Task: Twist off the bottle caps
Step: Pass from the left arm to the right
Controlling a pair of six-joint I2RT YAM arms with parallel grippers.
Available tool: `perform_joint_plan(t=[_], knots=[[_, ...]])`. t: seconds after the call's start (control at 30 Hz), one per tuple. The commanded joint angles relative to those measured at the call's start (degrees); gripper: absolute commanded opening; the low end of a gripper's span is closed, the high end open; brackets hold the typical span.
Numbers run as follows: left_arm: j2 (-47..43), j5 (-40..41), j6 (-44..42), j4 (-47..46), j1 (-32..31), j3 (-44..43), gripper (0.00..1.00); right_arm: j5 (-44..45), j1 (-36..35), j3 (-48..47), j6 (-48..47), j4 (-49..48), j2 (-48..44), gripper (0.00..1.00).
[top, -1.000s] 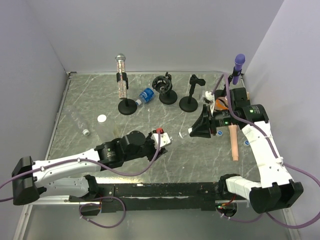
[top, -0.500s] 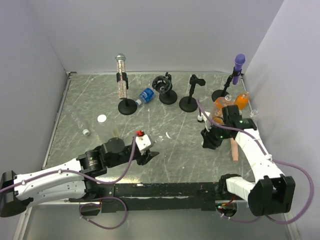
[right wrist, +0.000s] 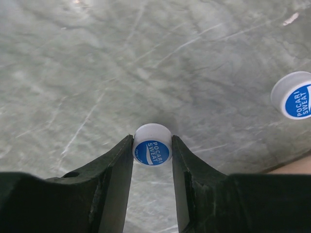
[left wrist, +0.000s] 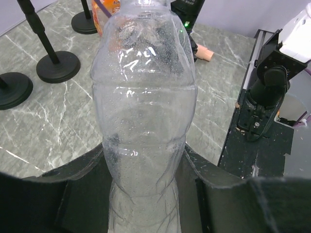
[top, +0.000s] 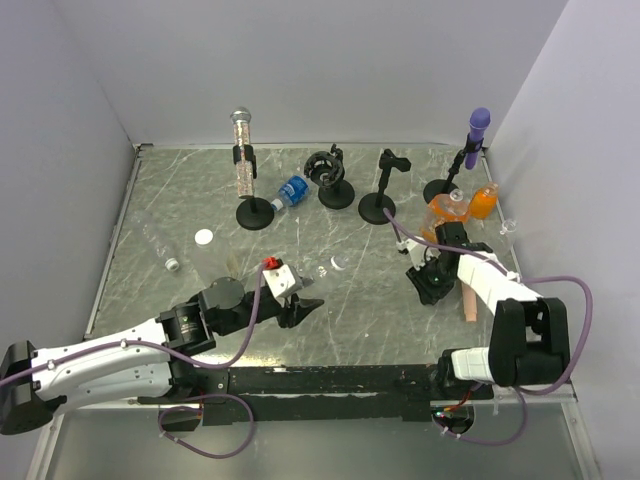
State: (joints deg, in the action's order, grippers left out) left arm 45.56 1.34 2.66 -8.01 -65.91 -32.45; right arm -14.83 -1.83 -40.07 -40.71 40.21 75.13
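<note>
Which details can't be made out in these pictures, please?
- Left wrist view: the top edge cuts off the clear bottle at its mouth, so whether it is capped cannot be told.
- Right wrist view: the right edge cuts off part of the loose cap.
- Top view: the right gripper covers its held cap.

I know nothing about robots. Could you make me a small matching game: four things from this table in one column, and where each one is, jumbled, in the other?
Things:
1. clear bottle
2. blue-printed cap
3. purple microphone
4. plain white cap

Places:
A. in a stand at the back right
B. between the fingers of the right gripper
C. on a bottle on the table, left side
D. held by the left gripper

Pairs: 1-D, 2-B, 3-A, 4-C
</note>
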Motion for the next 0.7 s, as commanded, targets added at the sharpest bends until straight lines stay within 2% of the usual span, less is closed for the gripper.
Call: perform_joint_plan(t=[0.0,0.1,0.27,0.37,0.43,0.5,0.6,0.67], knots=[[0.32,-0.82,1.21,-4.29,0.26,0.10,0.23,2.88,1.30,-0.18,1.33,-3.91,2.38,0.45],[0.49,-1.69,1.65,-4.82,0.17,0.54,0.23,1.39,1.56,-0.44,0.72,-2.51,1.95,0.59],[1.72,-3.62,2.00,-5.44,0.26,0.72,0.23,-6.06,1.56,-5.79,-1.56,5.56,-5.77,0.73],[3.30,-5.73,2.00,-5.87,0.26,0.28,0.23,-17.91,1.47,-12.99,-9.18,16.10,-11.05,0.79],[4.44,-7.49,1.92,-6.49,0.17,-0.16,0.24,-29.15,1.56,-17.04,-17.78,22.96,-14.04,0.86],[5.94,-9.24,1.91,-7.63,0.25,-0.42,0.23,-40.22,1.56,-18.89,-26.31,28.67,-16.85,0.99],[8.22,-11.44,1.92,-8.86,0.26,-1.04,0.23,-54.83,-0.10,-19.69,-41.78,37.82,-17.92,0.99],[9.80,-12.50,2.00,-9.22,0.26,-1.74,0.23,-57.50,-5.79,-21.79,-41.92,40.03,-15.29,0.99]])
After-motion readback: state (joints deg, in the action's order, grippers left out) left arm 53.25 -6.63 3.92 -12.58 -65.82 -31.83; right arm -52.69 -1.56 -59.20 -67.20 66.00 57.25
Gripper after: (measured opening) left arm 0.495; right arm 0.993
